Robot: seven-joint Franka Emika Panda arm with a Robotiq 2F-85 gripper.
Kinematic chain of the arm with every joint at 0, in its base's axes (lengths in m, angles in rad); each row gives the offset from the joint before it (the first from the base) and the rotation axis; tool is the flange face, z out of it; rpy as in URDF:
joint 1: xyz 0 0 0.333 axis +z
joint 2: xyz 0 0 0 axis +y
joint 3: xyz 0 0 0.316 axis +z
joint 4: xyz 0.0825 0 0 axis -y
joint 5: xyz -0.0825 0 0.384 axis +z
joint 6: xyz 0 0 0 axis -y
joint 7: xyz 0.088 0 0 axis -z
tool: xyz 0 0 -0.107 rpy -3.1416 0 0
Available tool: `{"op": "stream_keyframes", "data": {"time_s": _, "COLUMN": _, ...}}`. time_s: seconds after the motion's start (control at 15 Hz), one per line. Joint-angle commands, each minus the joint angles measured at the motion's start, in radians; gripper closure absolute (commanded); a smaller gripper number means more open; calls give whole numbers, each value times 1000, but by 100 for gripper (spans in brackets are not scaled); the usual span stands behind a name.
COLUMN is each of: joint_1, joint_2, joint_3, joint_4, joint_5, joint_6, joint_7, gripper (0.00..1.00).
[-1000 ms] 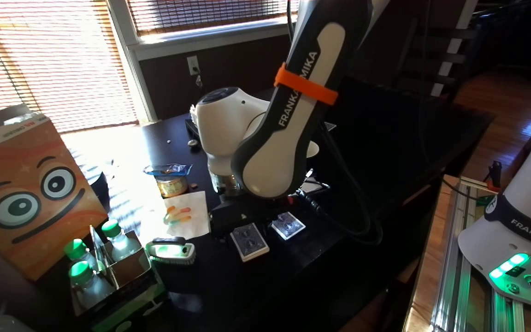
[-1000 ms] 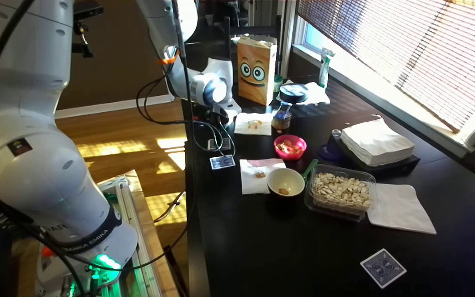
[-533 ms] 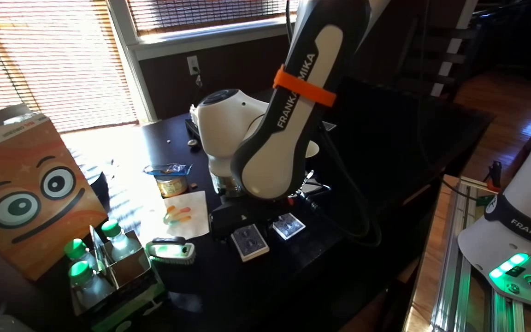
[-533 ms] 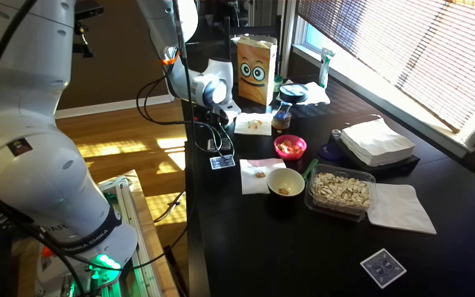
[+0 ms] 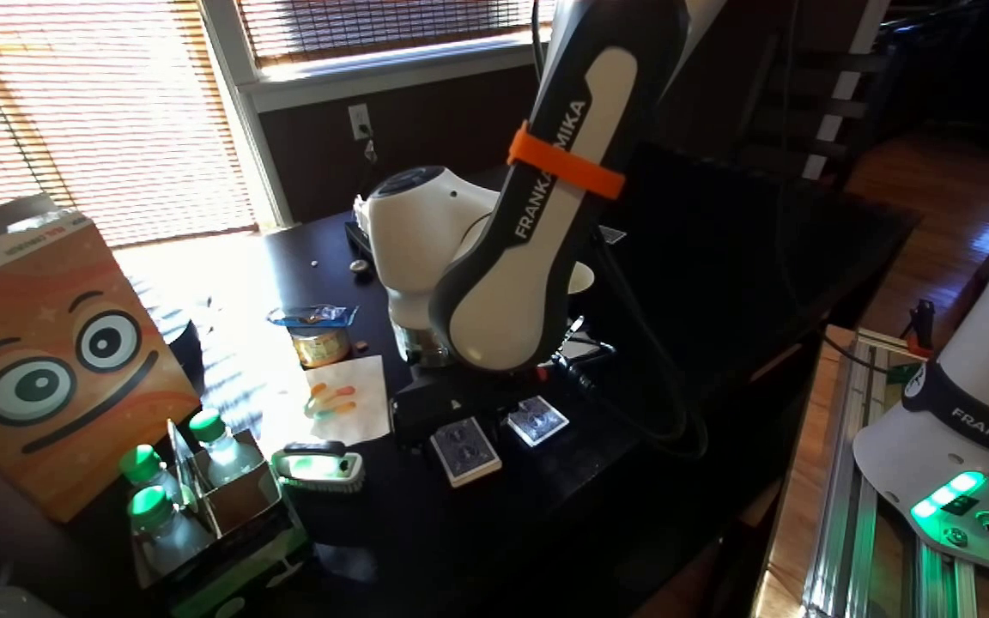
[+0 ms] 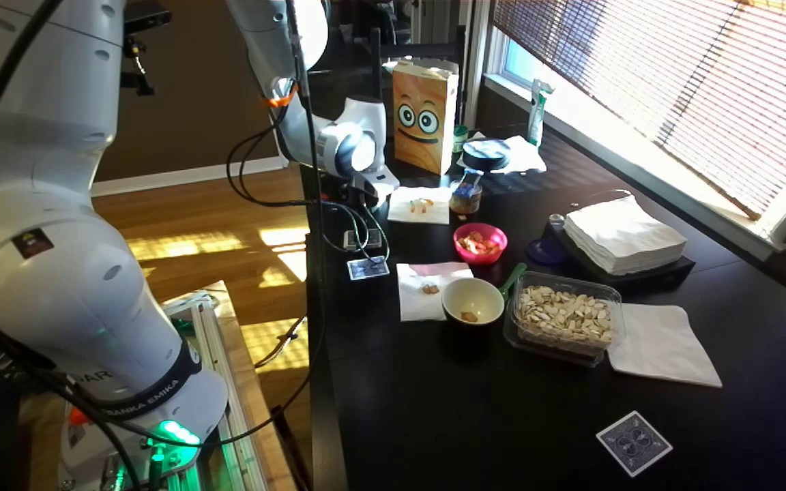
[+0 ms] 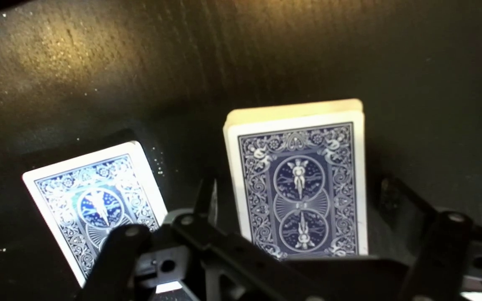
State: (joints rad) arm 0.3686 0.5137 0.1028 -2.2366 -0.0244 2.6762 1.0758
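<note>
My gripper (image 7: pixel 303 196) is open, with its fingers on either side of a thick deck of blue-backed cards (image 7: pixel 301 188). A gap shows between each finger and the deck, and the deck's near end is hidden behind the gripper. The deck lies on the dark table and shows in both exterior views (image 5: pixel 464 451) (image 6: pixel 362 239). A thinner blue-backed stack (image 7: pixel 86 196) lies beside it, partly behind a gripper link in the wrist view. This stack also shows in both exterior views (image 5: pixel 536 421) (image 6: pixel 368 268).
Near the gripper are a napkin with gummy candies (image 5: pixel 366 386), a brush (image 5: pixel 318 468), a bottle carrier (image 5: pixel 241 498), an orange box (image 5: pixel 57 343) and a jar (image 6: pixel 464 199). Farther off are a pink bowl (image 6: pixel 480 256), a white bowl (image 6: pixel 461 293), a seed container (image 6: pixel 563 317) and a lone card (image 6: pixel 634 443).
The arm has shifted very slightly left and down in an exterior view. The cards and the other things have not moved.
</note>
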Motion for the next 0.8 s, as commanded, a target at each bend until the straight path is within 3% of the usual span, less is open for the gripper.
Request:
{"op": "stream_keyframes", "data": {"time_s": 0.0, "joint_1": 10, "joint_2": 20, "joint_3": -5, "joint_4": 21, "joint_5": 16, "joint_6": 0, "joint_7": -42, "gripper": 0}}
{"op": "stream_keyframes", "data": {"time_s": 0.73, "joint_1": 5, "joint_2": 29, "joint_3": -5, "joint_4": 22, "joint_5": 25, "joint_6": 1, "joint_7": -93, "gripper": 0}}
